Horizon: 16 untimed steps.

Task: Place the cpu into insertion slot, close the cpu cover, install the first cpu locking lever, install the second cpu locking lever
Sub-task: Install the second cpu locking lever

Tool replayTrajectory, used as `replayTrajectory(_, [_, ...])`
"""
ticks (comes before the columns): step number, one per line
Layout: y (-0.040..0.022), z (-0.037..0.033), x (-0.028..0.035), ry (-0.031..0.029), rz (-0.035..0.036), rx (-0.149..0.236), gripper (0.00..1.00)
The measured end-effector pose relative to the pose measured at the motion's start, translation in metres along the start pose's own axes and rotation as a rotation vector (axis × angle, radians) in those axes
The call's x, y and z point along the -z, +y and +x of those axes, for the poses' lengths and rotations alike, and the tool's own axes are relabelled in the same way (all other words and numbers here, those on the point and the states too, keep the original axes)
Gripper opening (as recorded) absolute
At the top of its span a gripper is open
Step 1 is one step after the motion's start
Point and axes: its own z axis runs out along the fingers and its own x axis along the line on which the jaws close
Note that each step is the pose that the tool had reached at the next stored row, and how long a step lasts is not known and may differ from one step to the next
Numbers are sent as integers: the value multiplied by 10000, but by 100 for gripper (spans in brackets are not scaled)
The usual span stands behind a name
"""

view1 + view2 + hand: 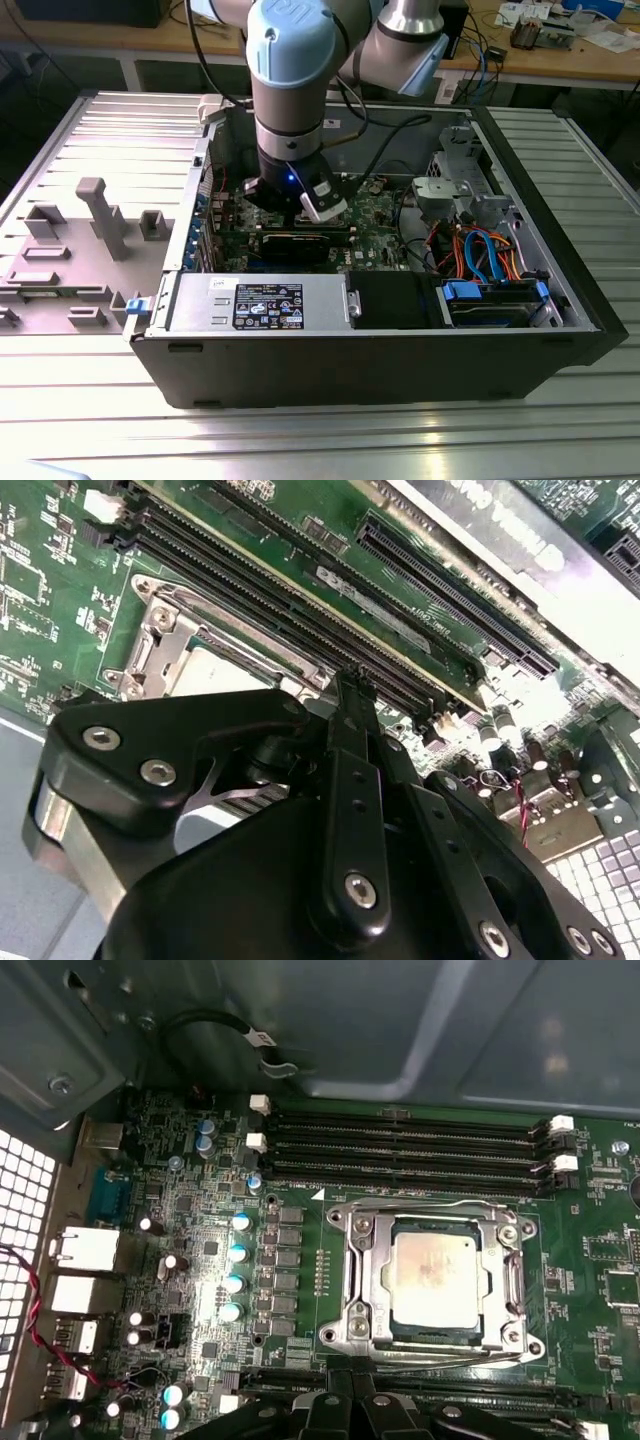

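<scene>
I see the cpu (434, 1278) already seated in the insertion slot (436, 1322), near the middle of the motherboard (300, 1290), with the cpu cover (372, 1290) down around it. My gripper (350, 1405) hovers just beside the socket's edge, fingers (338, 1406) drawn nearly together and holding nothing. I judge a locking lever (425, 1205) is the step in hand: I'd hook its wire squarely and press slowly, clear of the memory slots (410, 1150).

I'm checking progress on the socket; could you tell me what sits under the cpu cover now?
Through the cut-out of the cpu cover the silver top of the cpu shows. The insertion slot beneath the cpu is covered, so its contacts cannot be seen.
</scene>
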Motion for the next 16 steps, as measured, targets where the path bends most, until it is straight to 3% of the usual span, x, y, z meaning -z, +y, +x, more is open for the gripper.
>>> replayTrajectory(3, [-34,9,-19,-8,-114,-2,11])
replayTrajectory(4, [-39,11,-24,-13,-186,-3,11])
replayTrajectory(6, [-44,29,-30,-28,-422,-4,11])
replayTrajectory(7, [-47,35,-37,-32,-469,-6,11])
replayTrajectory(12, [-63,44,-80,-44,-631,-14,11])
replayTrajectory(16, [-64,58,-89,-47,-672,-13,11])
